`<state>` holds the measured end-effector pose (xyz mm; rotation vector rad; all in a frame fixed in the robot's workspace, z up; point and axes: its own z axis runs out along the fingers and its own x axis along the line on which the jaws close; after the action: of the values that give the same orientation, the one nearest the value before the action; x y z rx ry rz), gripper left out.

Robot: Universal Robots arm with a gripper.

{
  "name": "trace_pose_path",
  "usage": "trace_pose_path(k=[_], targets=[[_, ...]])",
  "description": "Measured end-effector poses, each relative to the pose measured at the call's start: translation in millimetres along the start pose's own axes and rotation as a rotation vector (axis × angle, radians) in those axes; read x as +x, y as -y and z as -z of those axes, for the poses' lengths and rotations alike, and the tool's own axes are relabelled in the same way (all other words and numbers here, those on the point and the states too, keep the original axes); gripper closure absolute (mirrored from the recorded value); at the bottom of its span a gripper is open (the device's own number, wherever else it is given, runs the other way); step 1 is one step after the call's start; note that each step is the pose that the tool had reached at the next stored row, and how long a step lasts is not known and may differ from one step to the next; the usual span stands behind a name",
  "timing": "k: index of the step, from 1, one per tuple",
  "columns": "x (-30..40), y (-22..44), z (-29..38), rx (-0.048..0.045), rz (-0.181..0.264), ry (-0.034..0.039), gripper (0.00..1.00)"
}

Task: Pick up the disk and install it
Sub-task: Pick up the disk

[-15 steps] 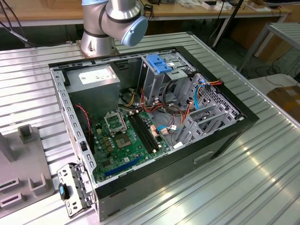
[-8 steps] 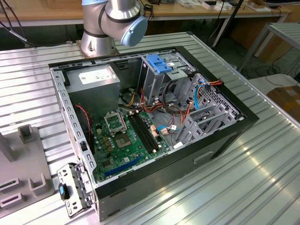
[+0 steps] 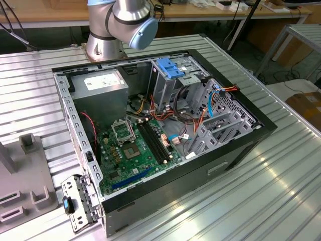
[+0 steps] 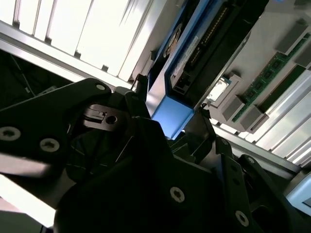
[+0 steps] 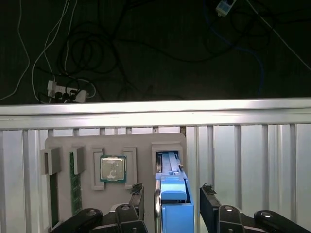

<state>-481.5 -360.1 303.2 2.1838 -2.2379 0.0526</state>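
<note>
Over at the grey holder tray (image 5: 146,145), in the first wrist view, I see the disk (image 5: 174,208) standing on edge in a slot of that tray, its light-blue rail facing the camera. My claw (image 5: 172,189) straddles it with its black fingers (image 5: 137,191) spread, one on either side of the disk. There is a visible gap on each side, so it is not pinching anything. On the same tray a square processor chip (image 5: 112,168) sits in its own recess, just beside the disk's slot. Two green memory sticks (image 5: 74,184) stand in slots beyond the chip. The tray lies on the ribbed metal surface (image 5: 243,155) close to its edge, and past that edge loose cables (image 5: 97,48) lie on the dark floor. In the second wrist view the disk (image 4: 199,53) shows end-on and close, with the blue rail running along it and a connector on its end, while the dark body of the claw fills the foreground. In the exterior view the open computer case (image 3: 165,135) lies on its side in the middle of the surface, with its green board and tangled wiring exposed and a blue latch on the drive cage at the far end. The arm (image 3: 120,25) rises from its base behind the case. The tray (image 3: 35,170) is at the exterior view's left, well apart from the case's drive cage.
</note>
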Motion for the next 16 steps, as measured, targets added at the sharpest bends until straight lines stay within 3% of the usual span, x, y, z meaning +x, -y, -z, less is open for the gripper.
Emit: trace_pose_path(k=[2,3,8,9,16], targets=[[0.0,0.0,-0.1,0.0000,0.000,-0.0008,0.42],[0.0,0.0,-0.3,0.0002,0.000,-0.0030,0.51],[-0.1,0.0,-0.5,0.0003,0.000,-0.0103,0.53],[0.0,0.0,-0.5,0.0003,0.000,-0.0112,0.60],[0.0,0.0,-0.5,0.0003,0.000,-0.0118,0.60]])
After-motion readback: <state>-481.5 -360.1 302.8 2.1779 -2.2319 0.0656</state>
